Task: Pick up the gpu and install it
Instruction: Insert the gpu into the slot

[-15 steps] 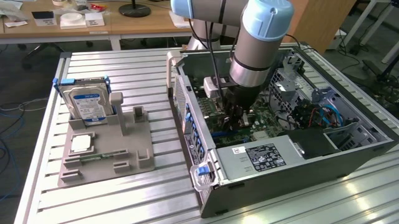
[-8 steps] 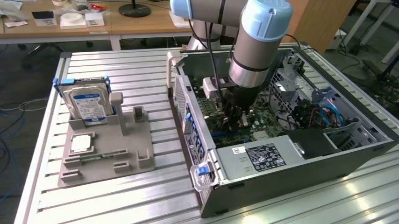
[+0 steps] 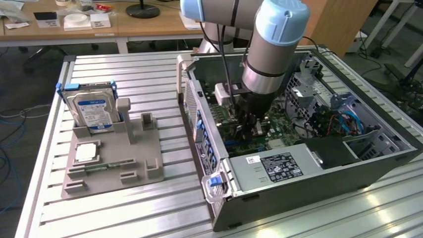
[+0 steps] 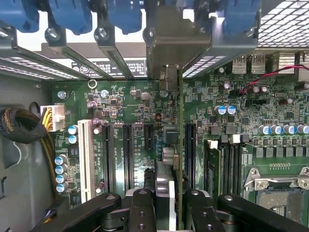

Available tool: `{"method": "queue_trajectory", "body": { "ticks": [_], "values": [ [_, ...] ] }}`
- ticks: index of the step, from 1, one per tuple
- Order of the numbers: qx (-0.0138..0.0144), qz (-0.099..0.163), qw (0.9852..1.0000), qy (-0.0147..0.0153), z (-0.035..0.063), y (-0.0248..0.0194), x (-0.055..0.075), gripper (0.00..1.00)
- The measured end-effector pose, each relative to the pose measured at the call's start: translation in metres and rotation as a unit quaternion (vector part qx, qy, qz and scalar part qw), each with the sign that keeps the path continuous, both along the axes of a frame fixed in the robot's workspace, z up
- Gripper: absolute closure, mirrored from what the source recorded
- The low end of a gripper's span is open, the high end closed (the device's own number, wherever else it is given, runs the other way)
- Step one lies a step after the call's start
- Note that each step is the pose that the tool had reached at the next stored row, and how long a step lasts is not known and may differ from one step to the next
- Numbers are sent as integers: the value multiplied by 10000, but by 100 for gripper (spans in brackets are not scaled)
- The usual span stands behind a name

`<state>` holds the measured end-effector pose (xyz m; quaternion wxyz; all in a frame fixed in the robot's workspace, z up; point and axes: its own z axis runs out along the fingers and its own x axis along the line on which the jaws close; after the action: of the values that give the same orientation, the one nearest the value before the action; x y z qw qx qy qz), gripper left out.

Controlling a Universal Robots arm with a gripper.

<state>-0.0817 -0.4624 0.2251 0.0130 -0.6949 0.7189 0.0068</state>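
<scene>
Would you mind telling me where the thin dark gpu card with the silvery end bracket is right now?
The gpu stands edge-on in the gripper inside the open grey computer case, over the green motherboard, between the long black expansion slots.

The arm [image 3: 268, 49] reaches steeply down from the top of the exterior view, its grey forearm and pale blue joint cap leading to a dark wrist. The gripper [image 3: 250, 124] points straight down. In the wrist view the gripper [image 4: 170, 203] shows two black fingers [image 4: 141, 210] standing upright and parallel, closed partway on the gpu [image 4: 175, 145], which stands edge-on between them.
</scene>
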Motion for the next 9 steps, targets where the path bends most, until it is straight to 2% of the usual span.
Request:
{"method": "queue_trajectory", "body": {
  "ticks": [9],
  "values": [
    [6,1,10000,0,-28,3,1,72]
  ]
}}
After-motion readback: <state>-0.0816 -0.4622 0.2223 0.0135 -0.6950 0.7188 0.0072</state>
